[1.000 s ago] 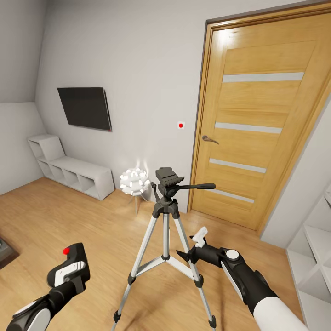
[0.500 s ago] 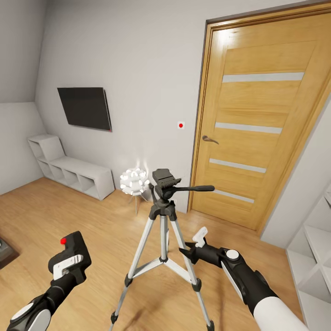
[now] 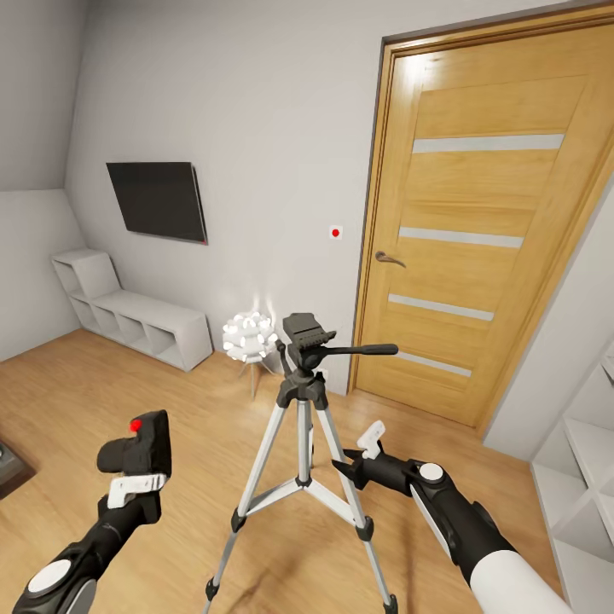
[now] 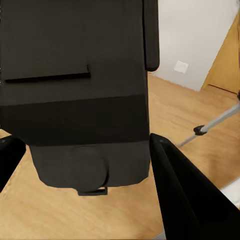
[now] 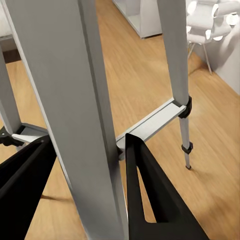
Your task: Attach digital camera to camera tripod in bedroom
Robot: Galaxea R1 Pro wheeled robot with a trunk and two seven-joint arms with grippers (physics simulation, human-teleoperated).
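Observation:
The camera tripod stands on the wood floor in front of me, its black pan head bare and its side handle pointing right. My left gripper is low on the left, shut on the digital camera, a black boxy body with a red dot on top. In the left wrist view the digital camera sits between the black fingers. My right gripper is at the tripod's right leg. In the right wrist view the silver leg runs between both fingers, which close on it.
A wooden door with pale stripes stands behind the tripod. A wall TV, a low white cube shelf and a white ball lamp are at the back left. More white shelves are at the right edge.
The left gripper has turned and lifted the camera slightly, its red dot now higher. The tripod shifted a little to the left a second ago, then stayed. The right arm has hardly moved.

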